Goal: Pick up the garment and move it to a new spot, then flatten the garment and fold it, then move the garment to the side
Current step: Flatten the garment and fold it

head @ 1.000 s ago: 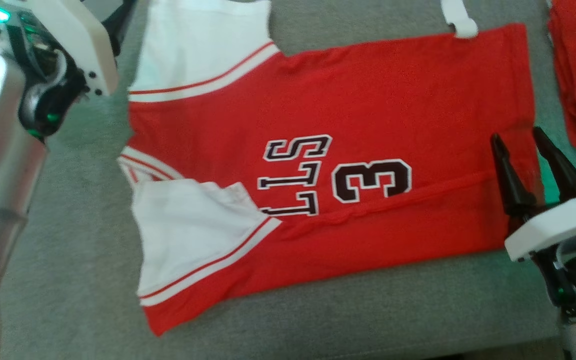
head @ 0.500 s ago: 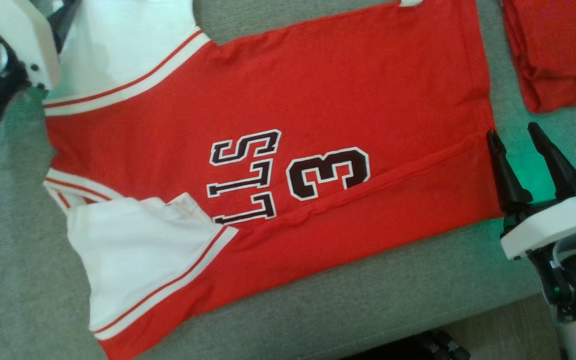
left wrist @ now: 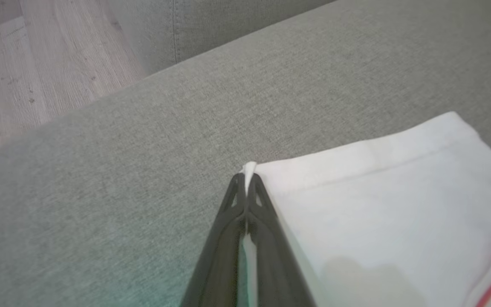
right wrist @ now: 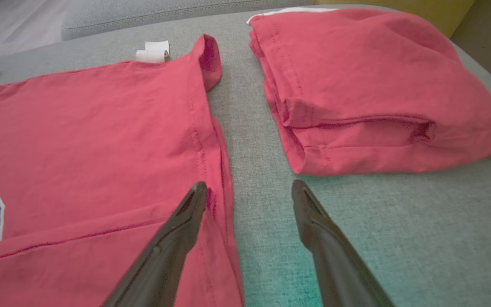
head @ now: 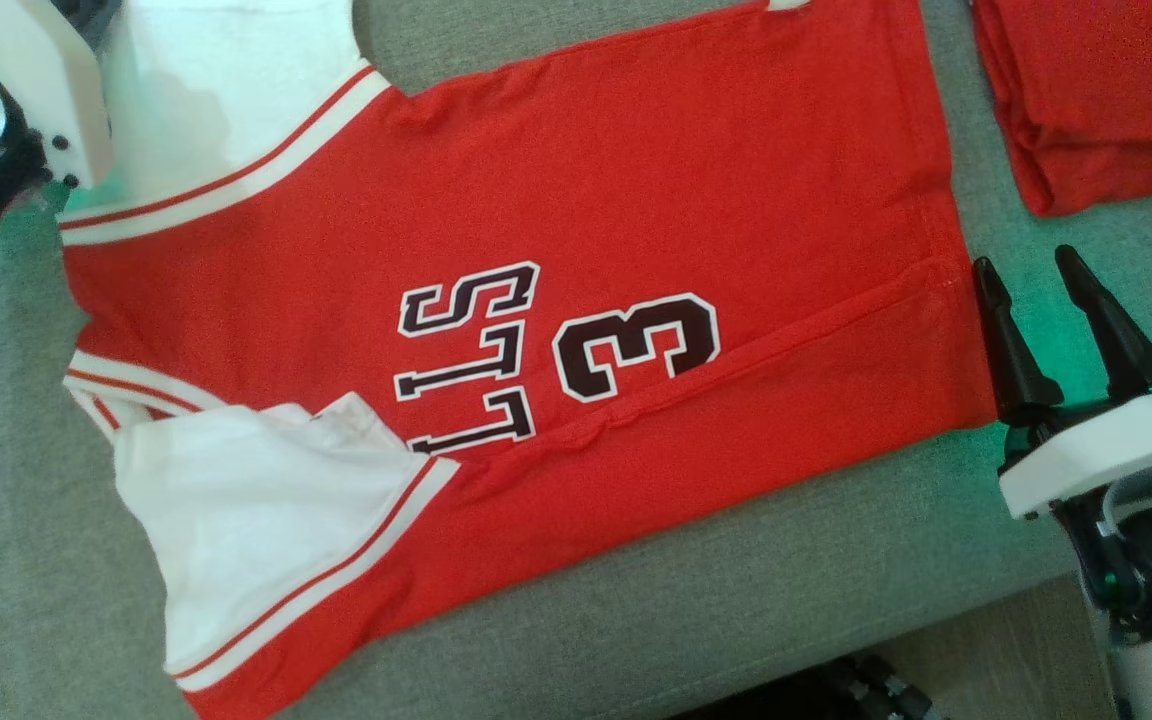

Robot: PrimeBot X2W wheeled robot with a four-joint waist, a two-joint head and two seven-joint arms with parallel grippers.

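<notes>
In the head view, the red jersey with white sleeves [head: 536, 200] lies flat across the grey fabric cushion [head: 736, 600]. Its hem is toward the cushion's right edge, where my right gripper [head: 1026, 262] stands wide just beside it.

In the left wrist view, my left gripper [left wrist: 245, 187] is pinched tight on the corner of a white sleeve [left wrist: 377, 192].

In the right wrist view, a folded red cloth pile [right wrist: 356, 85] lies near the hem without touching it.

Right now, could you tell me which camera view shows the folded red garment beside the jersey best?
The right wrist view: the folded red garment lies almost whole there, stacked layers and hems plain. The head view catches part of it, cut by the frame's edge. The left wrist view looks at the white sleeve instead.
</notes>
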